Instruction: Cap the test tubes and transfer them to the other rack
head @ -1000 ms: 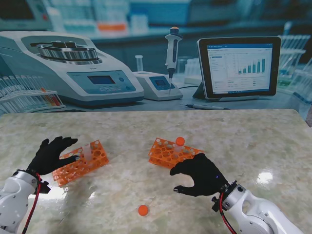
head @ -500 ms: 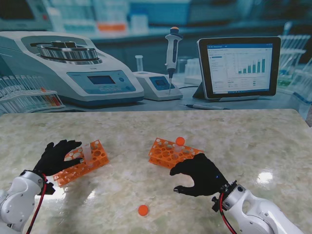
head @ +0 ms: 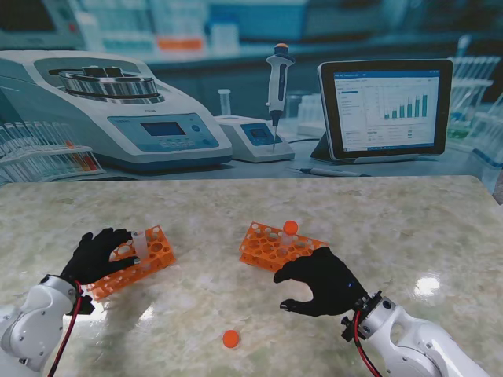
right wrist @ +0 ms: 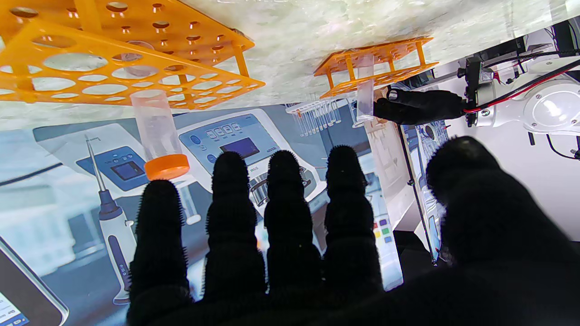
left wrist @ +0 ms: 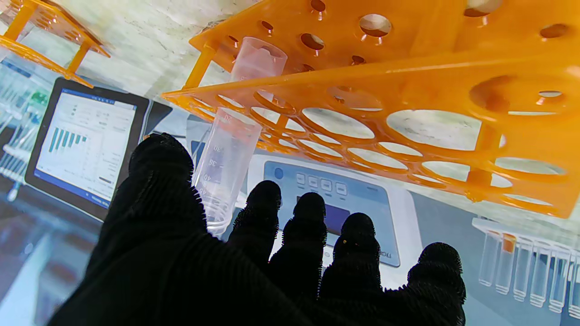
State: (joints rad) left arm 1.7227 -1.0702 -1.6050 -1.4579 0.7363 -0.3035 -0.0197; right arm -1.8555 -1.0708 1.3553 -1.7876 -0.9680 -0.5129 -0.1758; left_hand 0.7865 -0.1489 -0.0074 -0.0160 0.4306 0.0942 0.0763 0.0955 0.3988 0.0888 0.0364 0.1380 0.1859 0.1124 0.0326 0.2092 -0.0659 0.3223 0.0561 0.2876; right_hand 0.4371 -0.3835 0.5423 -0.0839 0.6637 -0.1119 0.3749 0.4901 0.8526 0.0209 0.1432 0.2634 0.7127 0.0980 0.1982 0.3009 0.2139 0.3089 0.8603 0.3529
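one capped tube [head: 290, 230] sits in the right rack [head: 275, 246]; open left hand [head: 98, 254] nears the uncapped tube [head: 141, 243], loose orange cap [head: 230, 338] waits, right hand [head: 322, 280] idle, empty, fingers spread.

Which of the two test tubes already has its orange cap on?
The tube in the right rack, topped orange. The tube in the left rack is open.

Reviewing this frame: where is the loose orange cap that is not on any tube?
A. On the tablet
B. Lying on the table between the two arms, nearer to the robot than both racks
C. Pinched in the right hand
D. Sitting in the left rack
B: the loose orange cap lies flat on the bare marble table, nearer to me than the left rack and the right rack.
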